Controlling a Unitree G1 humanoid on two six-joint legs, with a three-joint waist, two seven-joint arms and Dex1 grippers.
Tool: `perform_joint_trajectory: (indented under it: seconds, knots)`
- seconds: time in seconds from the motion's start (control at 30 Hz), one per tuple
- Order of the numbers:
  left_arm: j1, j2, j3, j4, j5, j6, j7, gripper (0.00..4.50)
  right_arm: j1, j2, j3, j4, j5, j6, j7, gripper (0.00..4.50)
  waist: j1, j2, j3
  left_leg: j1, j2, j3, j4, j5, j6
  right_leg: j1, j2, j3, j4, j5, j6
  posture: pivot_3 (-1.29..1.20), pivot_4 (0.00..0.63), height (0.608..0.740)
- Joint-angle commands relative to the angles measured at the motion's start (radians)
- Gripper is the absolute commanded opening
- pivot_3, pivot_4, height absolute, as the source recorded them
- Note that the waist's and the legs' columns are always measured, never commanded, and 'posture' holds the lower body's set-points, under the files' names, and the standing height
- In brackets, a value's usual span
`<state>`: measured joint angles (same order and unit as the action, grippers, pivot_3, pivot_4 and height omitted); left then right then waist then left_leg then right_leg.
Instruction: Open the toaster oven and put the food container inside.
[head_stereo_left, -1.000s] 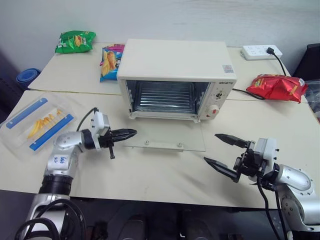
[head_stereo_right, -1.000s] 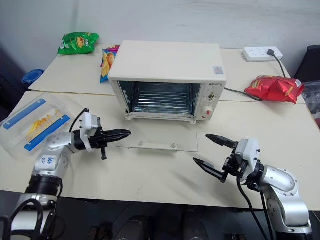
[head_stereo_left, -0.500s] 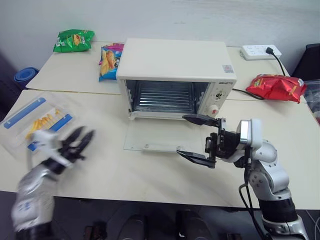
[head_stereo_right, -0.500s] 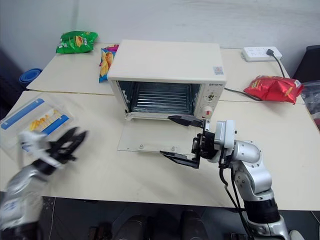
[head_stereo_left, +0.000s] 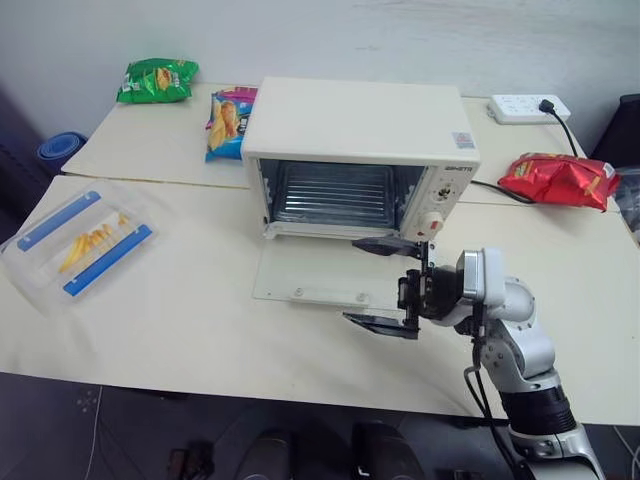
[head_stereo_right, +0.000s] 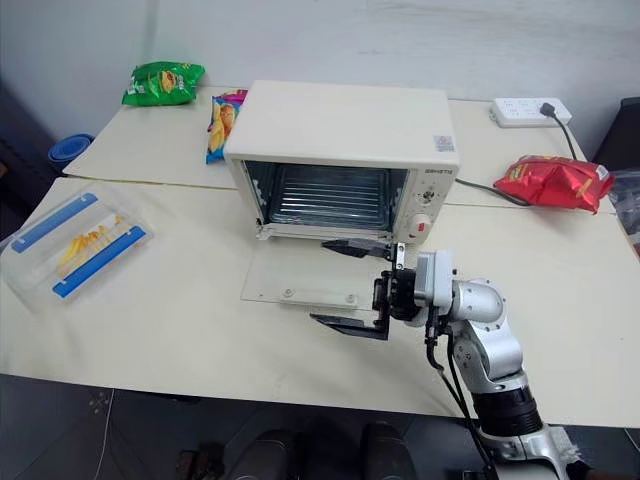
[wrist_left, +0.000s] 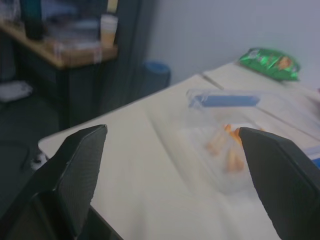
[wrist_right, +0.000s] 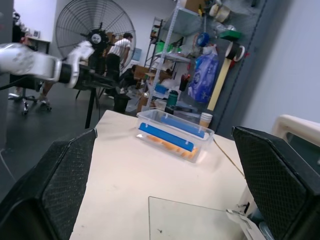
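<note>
We take the oven (head_stereo_left: 360, 160) as our landmark: it sits mid-bench (head_stereo_left: 200, 320), cream-white, its glass door (head_stereo_left: 325, 280) dropped flat onto the bench in front of it, wire rack (head_stereo_left: 330, 195) showing inside, and a white knob with a red mark (head_stereo_left: 424, 222) on the control panel at its right. The container (head_stereo_left: 75, 245) lies well to the left of the oven, near the bench's left edge, flat, lid on, two blue strips along its long sides and yellow-orange pieces between them; nothing touches it. Our right gripper (head_stereo_left: 385, 283) hangs just in front of the oven's right half, over the right end of the open door, pointing left, its two black fingers (head_stereo_left: 380, 244) spread wide and holding nothing. Our left gripper (wrist_left: 172, 165) shows in its own wrist view with fingers wide apart and empty, the container seen beyond them on the bench. In the right wrist view the left gripper appears far off past the container, apart from it. Behind the oven to the left lie a green snack bag (head_stereo_left: 153, 80) and a blue-pink bag (head_stereo_left: 228, 120), the latter just beside the oven's back corner. To the right of the oven rest a red bag (head_stereo_left: 555, 180) and, farther back, a white power strip (head_stereo_left: 520, 107).
</note>
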<state>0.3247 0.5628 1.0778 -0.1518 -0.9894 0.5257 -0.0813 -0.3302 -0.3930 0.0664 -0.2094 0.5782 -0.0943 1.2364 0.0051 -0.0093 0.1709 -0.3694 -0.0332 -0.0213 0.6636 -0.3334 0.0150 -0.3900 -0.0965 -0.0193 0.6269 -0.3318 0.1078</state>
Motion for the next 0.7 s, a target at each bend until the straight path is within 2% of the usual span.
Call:
perform_joint_trajectory:
  seconds: [0.03, 0.17, 0.27, 0.37, 0.5, 0.7]
  knots:
    - [-0.107, 0.187, 0.009, 0.115, -0.09, 0.245, 0.188, 4.46, -0.005, 0.001, -0.008, -0.016, 0.008, -0.03, 0.009, 4.5, -0.003, 0.0, 0.0, 0.0, 0.0, 0.0, 0.0, 0.0, 0.0, 0.0, 0.0, 0.0, 0.0, 0.0, 0.0, 0.0, 0.15, 0.74]
    - [-0.218, 0.37, -0.083, 0.284, -0.058, 0.426, 0.173, 4.46, -0.005, 0.002, -0.007, -0.006, 0.003, -0.04, 0.007, 4.5, -0.016, 0.0, 0.0, 0.0, 0.0, 0.001, -0.002, -0.001, -0.002, -0.002, 0.001, 0.001, 0.002, 0.0, -0.001, 0.0, 0.15, 0.74]
    - [-0.333, 0.46, -0.159, 0.441, 0.004, 0.459, 0.127, 4.46, 0.004, 0.01, 0.0, -0.006, -0.004, -0.05, 0.0, 4.5, -0.028, 0.001, 0.001, 0.0, 0.0, 0.002, -0.004, -0.001, -0.002, -0.004, 0.001, 0.0, 0.005, -0.001, -0.001, 0.0, 0.15, 0.74]
    - [-0.459, 0.512, -0.24, 0.595, 0.078, 0.466, 0.096, 3.56, 0.02, 0.022, 0.007, -0.019, -0.007, -0.047, -0.022, 4.5, -0.037, 0.001, 0.001, 0.0, 0.0, 0.002, -0.005, -0.001, -0.002, -0.006, 0.001, -0.001, 0.009, -0.001, -0.001, 0.0, 0.15, 0.74]
    - [-0.574, 0.527, -0.334, 0.702, 0.148, 0.485, 0.025, 2.24, 0.036, 0.022, 0.011, -0.032, -0.01, -0.047, -0.036, 4.5, -0.034, 0.001, 0.001, 0.0, 0.0, 0.003, -0.004, -0.001, -0.002, -0.006, 0.001, -0.001, 0.009, -0.001, -0.001, 0.0, 0.15, 0.74]
    - [-0.67, 0.533, -0.381, 0.804, 0.247, 0.453, -0.034, 0.49, 0.038, 0.012, 0.0, -0.029, -0.013, -0.048, -0.051, 4.5, -0.034, 0.001, 0.001, 0.0, 0.0, 0.004, -0.003, -0.001, -0.002, -0.006, 0.001, -0.001, 0.01, -0.001, -0.001, 0.0, 0.15, 0.74]
